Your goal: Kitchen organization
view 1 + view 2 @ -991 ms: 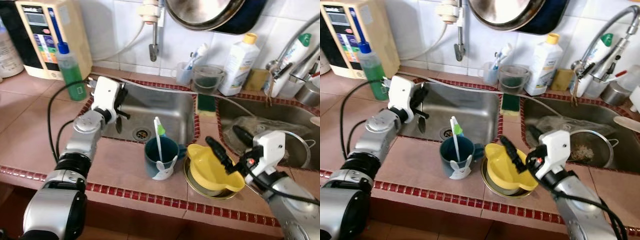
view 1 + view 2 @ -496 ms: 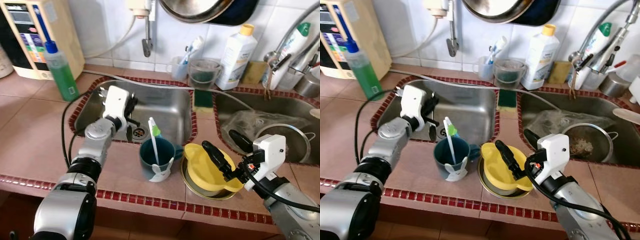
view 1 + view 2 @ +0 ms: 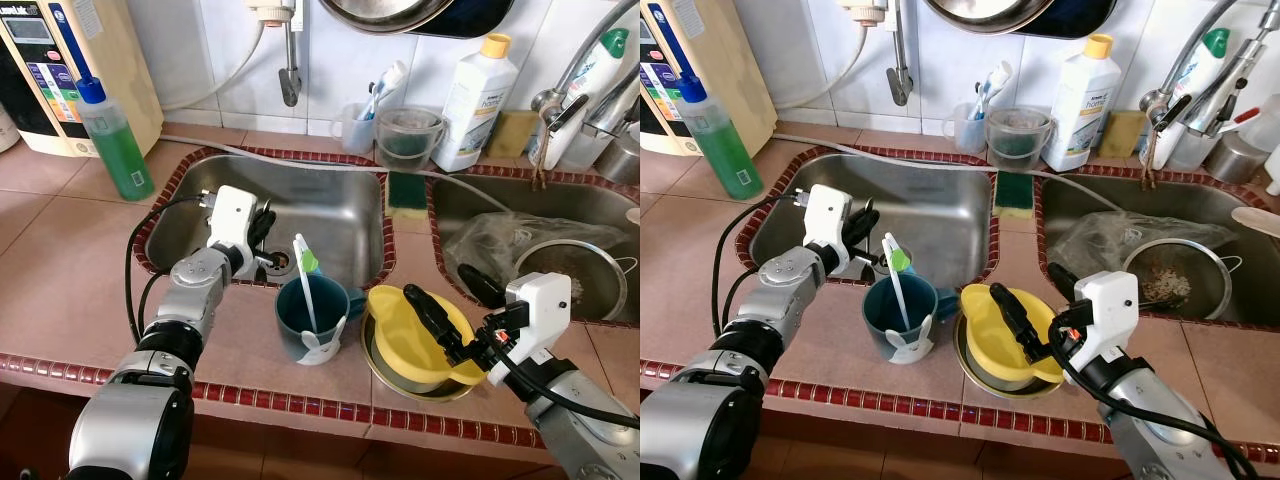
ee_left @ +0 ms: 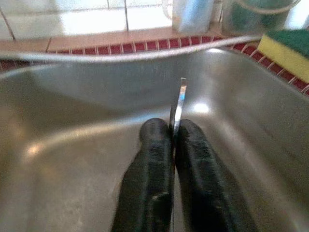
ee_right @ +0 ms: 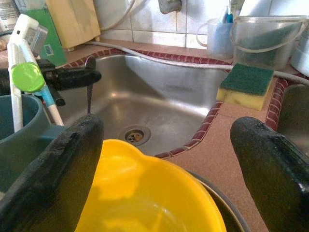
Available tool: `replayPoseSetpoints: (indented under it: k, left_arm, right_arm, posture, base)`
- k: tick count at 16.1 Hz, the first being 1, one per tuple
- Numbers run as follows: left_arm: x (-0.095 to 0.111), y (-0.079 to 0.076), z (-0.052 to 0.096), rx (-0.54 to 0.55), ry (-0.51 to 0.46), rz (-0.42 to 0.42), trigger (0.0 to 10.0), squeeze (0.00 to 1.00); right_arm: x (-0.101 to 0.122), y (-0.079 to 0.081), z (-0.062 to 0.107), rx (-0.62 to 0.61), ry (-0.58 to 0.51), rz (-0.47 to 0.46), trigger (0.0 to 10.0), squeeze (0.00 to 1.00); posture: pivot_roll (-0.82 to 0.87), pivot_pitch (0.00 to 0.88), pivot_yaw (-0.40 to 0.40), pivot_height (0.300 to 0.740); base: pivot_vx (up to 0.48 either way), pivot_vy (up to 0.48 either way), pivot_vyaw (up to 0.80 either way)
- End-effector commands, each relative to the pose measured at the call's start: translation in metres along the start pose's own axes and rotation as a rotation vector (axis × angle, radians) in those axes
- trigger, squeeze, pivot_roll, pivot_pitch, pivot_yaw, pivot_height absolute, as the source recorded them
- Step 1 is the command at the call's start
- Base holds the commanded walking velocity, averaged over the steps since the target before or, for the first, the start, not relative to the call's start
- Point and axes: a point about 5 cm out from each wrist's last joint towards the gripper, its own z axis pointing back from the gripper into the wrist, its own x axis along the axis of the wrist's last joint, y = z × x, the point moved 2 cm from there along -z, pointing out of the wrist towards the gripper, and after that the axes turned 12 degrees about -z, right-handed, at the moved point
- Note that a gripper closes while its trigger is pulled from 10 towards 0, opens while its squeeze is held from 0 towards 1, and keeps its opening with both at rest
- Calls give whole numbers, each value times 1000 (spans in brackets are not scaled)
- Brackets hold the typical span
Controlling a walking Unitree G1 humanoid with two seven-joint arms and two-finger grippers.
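Left wrist view: the left hand (image 4: 173,137) clenches one thin metal utensil (image 4: 179,104), blade-like and edge-on, its long axis pointing down into the steel sink (image 3: 330,215). At three o'clock of it on the tiled surface (image 3: 60,270) stand one teal mug (image 3: 310,315) and one yellow bowl (image 3: 415,335), which the released right hand (image 3: 445,310) straddles.

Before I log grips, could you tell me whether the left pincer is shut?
Shut: the left pincer clamps a thin metal utensil between touching black fingers.
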Motion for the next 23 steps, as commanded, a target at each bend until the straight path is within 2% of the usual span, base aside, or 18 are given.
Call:
replayPoseSetpoints:
  k: [1, 9, 15, 16, 17, 18, 19, 23]
  left_arm:
    - [2, 2, -1, -4, 1, 7, 10000, 1000]
    - [9, 8, -1, -6, -17, 16, 10000, 1000]
    - [22, 31, 9, 42, -83, -13, 10000, 1000]
    - [26, 35, 12, 44, -100, -26, 10000, 937]
    - [29, 37, 14, 45, -113, -31, 10000, 549]
    - [32, 40, 16, 53, -125, -36, 10000, 0]
    - [40, 48, 24, 72, -152, -42, 10000, 0]
    - [47, 59, 57, 136, -193, -73, 10000, 0]
  right_arm:
    - [5, 3, -1, 6, -16, 3, 10000, 0]
    - [6, 4, -10, 34, -28, -2, 10000, 0]
    - [8, 7, -25, 78, -65, -2, 10000, 0]
    - [11, 7, -29, 84, -84, -7, 10000, 0]
    - [13, 7, -32, 90, -94, -8, 10000, 0]
    - [15, 6, -35, 96, -102, -6, 10000, 0]
    - [17, 5, -42, 106, -118, 0, 10000, 0]
    - [21, 0, -51, 83, -155, 14, 10000, 0]
  posture:
    - [-191, 99, 30, 740]
    - [-162, 67, 22, 740]
    - [-108, 21, 6, 740]
    - [-95, 13, -1, 740]
    - [-92, 11, -3, 740]
    - [-78, 5, -9, 740]
    - [-58, 0, -21, 740]
    - [-35, 0, -31, 740]
  base:
    - [0, 0, 0]
    - [0, 0, 0]
    - [0, 0, 0]
    - [0, 0, 0]
    - [0, 0, 0]
    - [0, 0, 0]
    - [0, 0, 0]
    - [0, 0, 0]
